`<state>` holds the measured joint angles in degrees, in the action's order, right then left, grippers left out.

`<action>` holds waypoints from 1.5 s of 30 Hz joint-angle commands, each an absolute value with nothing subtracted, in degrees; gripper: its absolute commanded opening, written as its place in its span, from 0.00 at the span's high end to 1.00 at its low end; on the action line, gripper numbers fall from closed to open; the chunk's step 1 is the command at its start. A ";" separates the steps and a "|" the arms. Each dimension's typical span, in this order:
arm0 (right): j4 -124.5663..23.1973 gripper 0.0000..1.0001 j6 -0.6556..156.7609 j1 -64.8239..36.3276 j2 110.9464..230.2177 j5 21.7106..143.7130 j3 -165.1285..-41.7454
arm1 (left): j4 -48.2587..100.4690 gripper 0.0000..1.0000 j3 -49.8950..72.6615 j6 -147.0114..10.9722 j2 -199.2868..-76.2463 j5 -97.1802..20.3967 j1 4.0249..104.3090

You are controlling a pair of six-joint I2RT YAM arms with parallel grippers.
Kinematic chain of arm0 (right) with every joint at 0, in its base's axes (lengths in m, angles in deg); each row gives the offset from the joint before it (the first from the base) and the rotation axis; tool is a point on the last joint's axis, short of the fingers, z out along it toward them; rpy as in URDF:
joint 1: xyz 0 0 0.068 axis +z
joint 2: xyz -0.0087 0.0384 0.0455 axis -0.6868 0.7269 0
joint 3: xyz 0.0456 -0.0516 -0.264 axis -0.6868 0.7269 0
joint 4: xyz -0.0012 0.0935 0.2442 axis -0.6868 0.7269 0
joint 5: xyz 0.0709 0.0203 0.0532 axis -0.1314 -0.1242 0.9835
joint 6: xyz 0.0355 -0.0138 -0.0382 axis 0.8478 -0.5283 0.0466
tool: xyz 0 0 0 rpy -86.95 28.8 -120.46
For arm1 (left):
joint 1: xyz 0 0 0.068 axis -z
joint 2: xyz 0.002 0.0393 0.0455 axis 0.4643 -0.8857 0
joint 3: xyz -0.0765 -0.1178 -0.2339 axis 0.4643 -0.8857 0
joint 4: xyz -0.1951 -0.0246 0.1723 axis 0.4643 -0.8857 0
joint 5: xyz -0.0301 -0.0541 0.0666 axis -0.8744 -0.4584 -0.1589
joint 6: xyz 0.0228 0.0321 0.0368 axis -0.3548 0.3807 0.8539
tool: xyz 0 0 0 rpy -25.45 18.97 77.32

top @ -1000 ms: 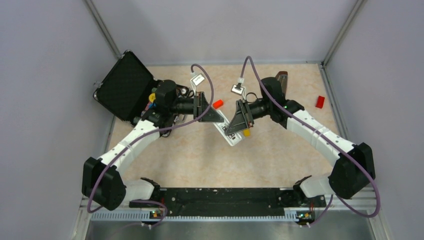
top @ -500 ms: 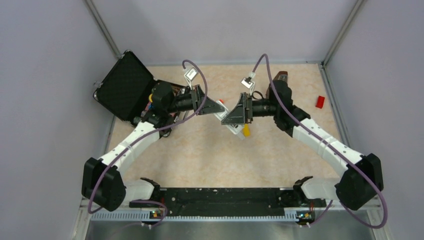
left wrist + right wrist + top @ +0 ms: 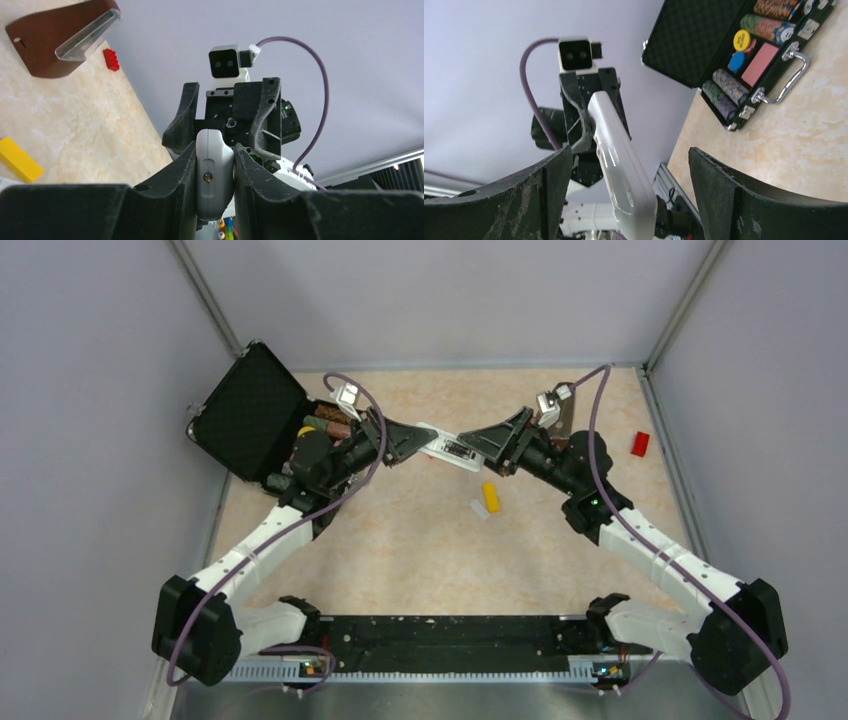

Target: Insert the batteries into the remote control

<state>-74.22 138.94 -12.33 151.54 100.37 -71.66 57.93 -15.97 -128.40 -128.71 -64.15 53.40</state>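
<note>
The remote control [image 3: 447, 447], a flat white bar, hangs in the air between my two grippers over the far middle of the table. My left gripper [image 3: 415, 440] is shut on one end of it; in the left wrist view the fingers [image 3: 186, 165] clamp the white body [image 3: 215, 172] from both sides. My right gripper [image 3: 482, 445] is open around the other end; in the right wrist view the remote [image 3: 619, 160] runs between the wide-apart fingers [image 3: 704, 175] without touching them. The batteries are out of view.
A yellow block [image 3: 490, 496] and a small loose white piece [image 3: 479, 509] lie on the table below the remote. A red block [image 3: 640, 443] lies at the right. An open black case [image 3: 250, 410] with poker chips stands at the left. A brown wooden stand [image 3: 566, 402] is behind the right gripper.
The remote has gone a little higher in the air and toward the back. My left gripper has stayed closed on it. My right gripper has opened and swung round to its other end.
</note>
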 commanded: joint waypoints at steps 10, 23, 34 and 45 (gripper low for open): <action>-76.78 0.19 145.59 -7.89 153.58 83.63 -76.54 | 66.92 1.00 -19.66 -127.76 -124.23 -47.99 57.97; -70.00 0.44 136.69 -6.68 155.30 89.09 -80.36 | 57.58 1.00 -17.39 -126.37 -123.77 -44.25 58.29; -67.72 0.59 133.90 -6.70 155.90 91.12 -80.52 | 55.80 1.00 -17.10 -127.63 -124.60 -45.06 58.28; -64.49 0.69 133.60 -6.72 156.47 91.35 -80.89 | 56.37 1.00 -16.98 -126.16 -124.24 -47.09 58.29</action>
